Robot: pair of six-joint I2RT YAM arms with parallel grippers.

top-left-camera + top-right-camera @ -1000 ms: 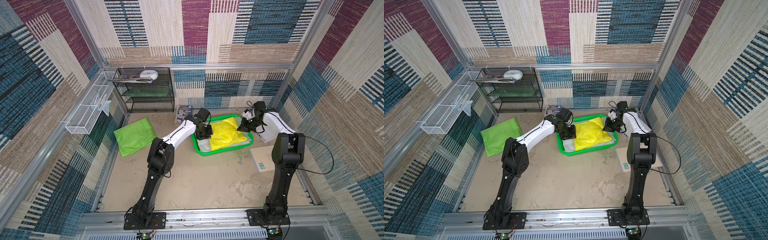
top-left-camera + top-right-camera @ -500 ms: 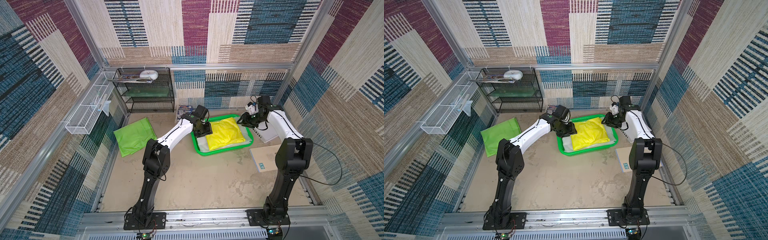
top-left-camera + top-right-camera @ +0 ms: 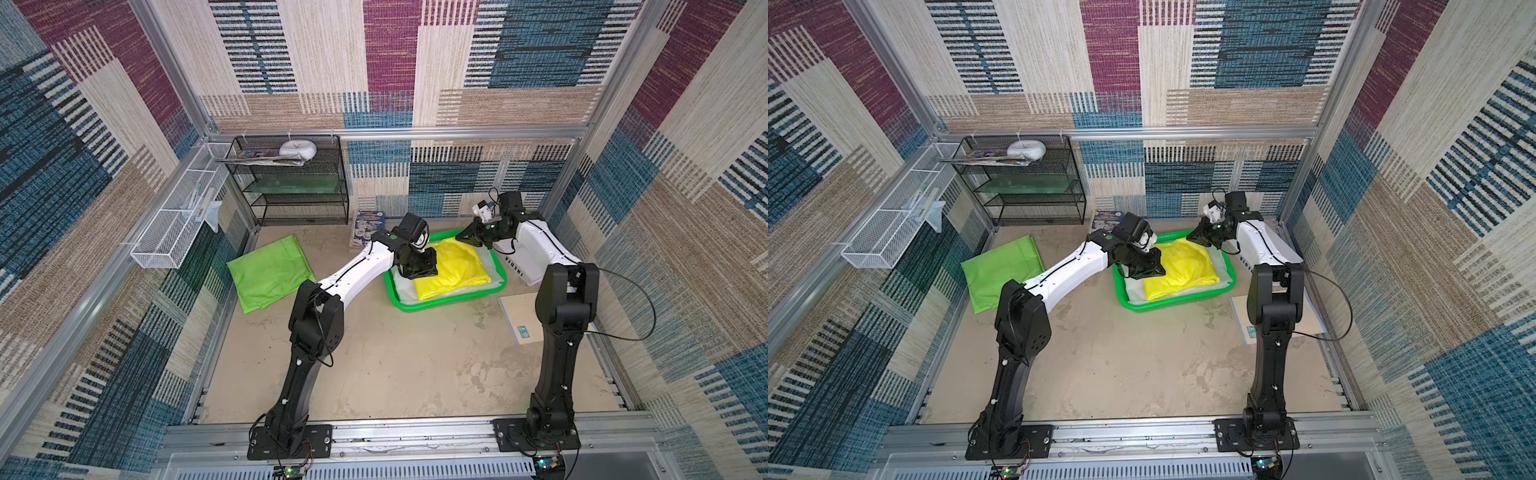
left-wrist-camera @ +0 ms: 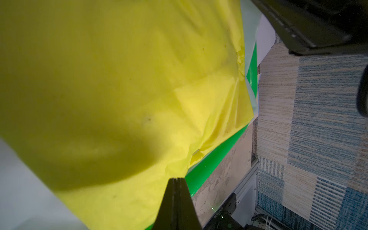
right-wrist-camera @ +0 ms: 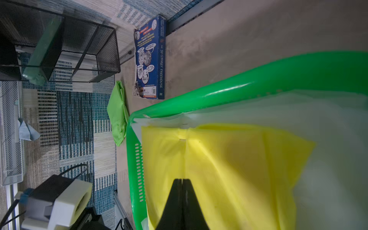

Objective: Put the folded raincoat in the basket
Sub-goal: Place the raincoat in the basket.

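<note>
Raincoat in basket – task looks done; arms just need to back out.
Both top views: folded yellow plastic raincoat [image 3: 457, 270] lies in shallow bright green plastic basket [image 3: 440, 306] near bench's back edge, on a pale translucent sheet [image 3: 401, 287]. Left gripper [image 3: 420, 272] is over its left end, right gripper [image 3: 463, 237] at basket's back-right corner. Lime-green folded plastic sheet [image 3: 270, 274] is well apart by bench's left edge. L wrist: jaws pressed together, holding nothing; touching raincoat or not, can't tell. R wrist: jaws closed too, empty. Blue book [image 5: 149, 59] lies beyond basket rim, nothing blocks exit.

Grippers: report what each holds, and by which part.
Nothing. The left gripper and right gripper are both shut empty over the yellow raincoat, which lies in the basket.
</note>
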